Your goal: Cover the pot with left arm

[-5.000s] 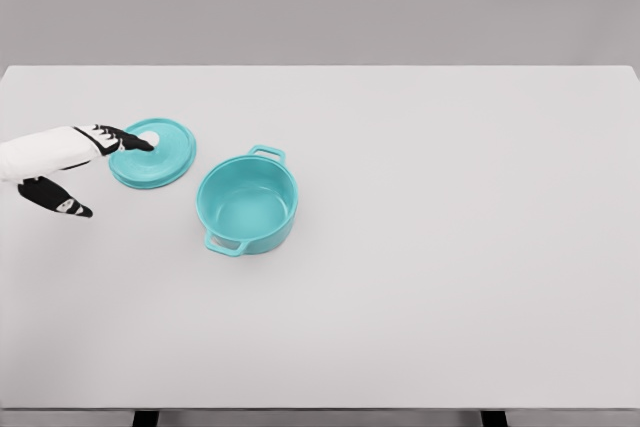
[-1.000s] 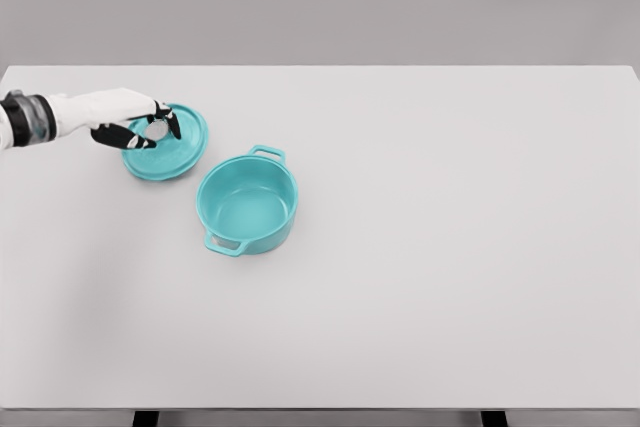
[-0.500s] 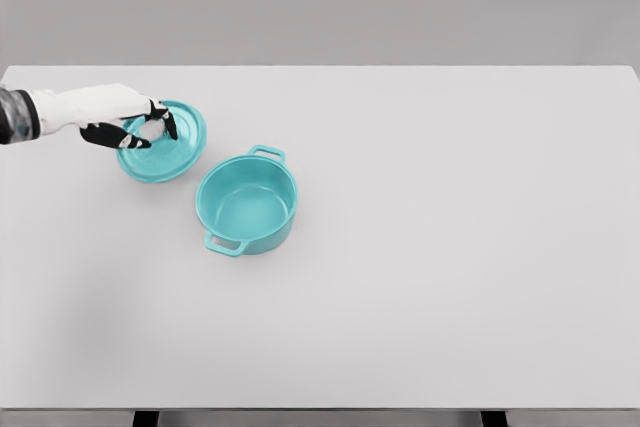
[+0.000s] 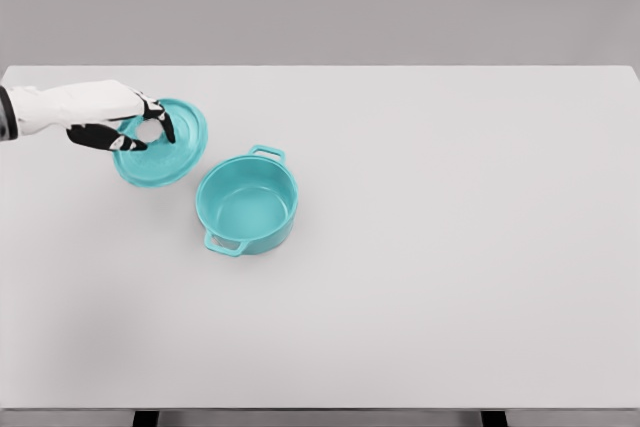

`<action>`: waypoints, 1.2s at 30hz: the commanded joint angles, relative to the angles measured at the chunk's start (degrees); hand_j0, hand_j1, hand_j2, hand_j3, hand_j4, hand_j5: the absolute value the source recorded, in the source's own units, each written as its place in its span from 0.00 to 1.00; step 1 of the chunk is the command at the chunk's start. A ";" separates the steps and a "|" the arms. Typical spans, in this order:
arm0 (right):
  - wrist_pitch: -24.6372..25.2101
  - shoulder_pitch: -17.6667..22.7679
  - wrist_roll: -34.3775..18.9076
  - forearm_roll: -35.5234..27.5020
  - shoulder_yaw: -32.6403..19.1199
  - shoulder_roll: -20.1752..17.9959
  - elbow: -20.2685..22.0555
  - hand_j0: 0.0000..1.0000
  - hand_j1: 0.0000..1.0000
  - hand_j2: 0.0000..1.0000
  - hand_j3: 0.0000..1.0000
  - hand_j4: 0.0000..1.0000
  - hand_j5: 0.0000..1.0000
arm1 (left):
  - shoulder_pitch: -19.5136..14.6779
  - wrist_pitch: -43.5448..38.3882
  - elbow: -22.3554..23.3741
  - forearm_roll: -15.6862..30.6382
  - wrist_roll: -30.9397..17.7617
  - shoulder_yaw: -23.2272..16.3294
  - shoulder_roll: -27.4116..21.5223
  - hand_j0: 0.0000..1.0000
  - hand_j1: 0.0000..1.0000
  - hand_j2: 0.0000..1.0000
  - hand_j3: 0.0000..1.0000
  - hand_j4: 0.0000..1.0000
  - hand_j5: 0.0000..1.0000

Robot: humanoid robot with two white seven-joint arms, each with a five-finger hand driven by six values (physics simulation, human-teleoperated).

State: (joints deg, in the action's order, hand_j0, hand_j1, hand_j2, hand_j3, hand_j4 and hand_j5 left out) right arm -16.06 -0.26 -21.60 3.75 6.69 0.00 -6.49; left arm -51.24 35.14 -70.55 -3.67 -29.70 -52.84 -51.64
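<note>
So the left hand comes in from the left edge with its black fingers curled round the white knob on the teal lid. Thumb below, other fingers above, pinched on it. The lid looks tilted, maybe lifted a bit off the white table, hard to say from this angle. The teal pot sits uncovered just beside it, to the lower right.
</note>
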 commanded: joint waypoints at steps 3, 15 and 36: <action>-0.03 0.00 -0.02 0.03 -0.01 0.00 -0.01 1.00 1.00 1.00 1.00 1.00 1.00 | 0.00 -0.14 -3.45 1.29 0.17 -0.95 -1.01 0.56 0.56 0.56 0.56 0.56 0.56; -0.03 0.00 -0.02 0.03 -0.01 0.00 -0.01 1.00 1.00 1.00 1.00 1.00 1.00 | -1.58 -0.14 -8.02 0.76 0.25 -5.78 -2.15 0.57 0.57 0.57 0.57 0.57 0.57; -0.03 0.00 -0.02 0.03 -0.01 0.00 0.07 1.00 1.00 1.00 1.00 1.00 1.00 | -7.56 -0.14 -9.17 1.38 -0.01 -14.83 0.92 0.57 0.57 0.57 0.57 0.57 0.57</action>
State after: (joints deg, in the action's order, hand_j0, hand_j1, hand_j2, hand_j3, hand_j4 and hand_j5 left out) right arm -16.06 -0.26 -21.60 3.75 6.69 0.00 -6.49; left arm -59.06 35.11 -79.70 -2.71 -29.67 -66.51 -51.34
